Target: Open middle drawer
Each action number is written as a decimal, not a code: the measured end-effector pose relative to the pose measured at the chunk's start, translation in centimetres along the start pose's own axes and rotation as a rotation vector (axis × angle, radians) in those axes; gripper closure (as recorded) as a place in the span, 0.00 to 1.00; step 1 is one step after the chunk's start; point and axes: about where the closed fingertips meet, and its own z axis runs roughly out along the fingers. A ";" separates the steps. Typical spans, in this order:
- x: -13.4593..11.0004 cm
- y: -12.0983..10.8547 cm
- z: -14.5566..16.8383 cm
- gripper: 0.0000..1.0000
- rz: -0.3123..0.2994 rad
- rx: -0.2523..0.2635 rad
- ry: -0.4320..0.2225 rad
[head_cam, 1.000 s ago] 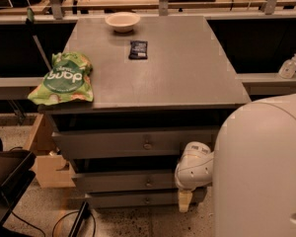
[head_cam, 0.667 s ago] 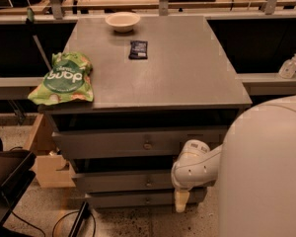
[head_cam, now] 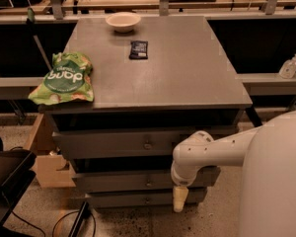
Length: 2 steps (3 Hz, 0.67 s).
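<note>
The grey cabinet has three drawer fronts stacked under its top. The middle drawer [head_cam: 123, 180] is a shallow grey front with a small round knob [head_cam: 149, 183] at its centre, and it sticks out a little past the lowest one. My white arm reaches in from the right, its wrist joint covering the right end of that drawer. The gripper [head_cam: 179, 200] hangs down from the wrist, cream-coloured, in front of the lowest drawer and to the right of the knobs. It touches no knob.
On the cabinet top [head_cam: 187, 78] lie a green snack bag [head_cam: 65, 79] at the left edge, a dark packet [head_cam: 138, 49] and a white bowl [head_cam: 123, 21] at the back. A cardboard box [head_cam: 49, 167] and a black chair [head_cam: 7, 181] stand left of the cabinet.
My arm has stretched further left across the drawer fronts, carrying the hanging gripper a little leftward. The drawers have not moved.
</note>
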 end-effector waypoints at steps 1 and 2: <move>-0.1 -0.3 0.8 0.25 -0.011 -0.077 -0.032; -0.1 -0.4 0.8 0.49 -0.023 -0.081 -0.034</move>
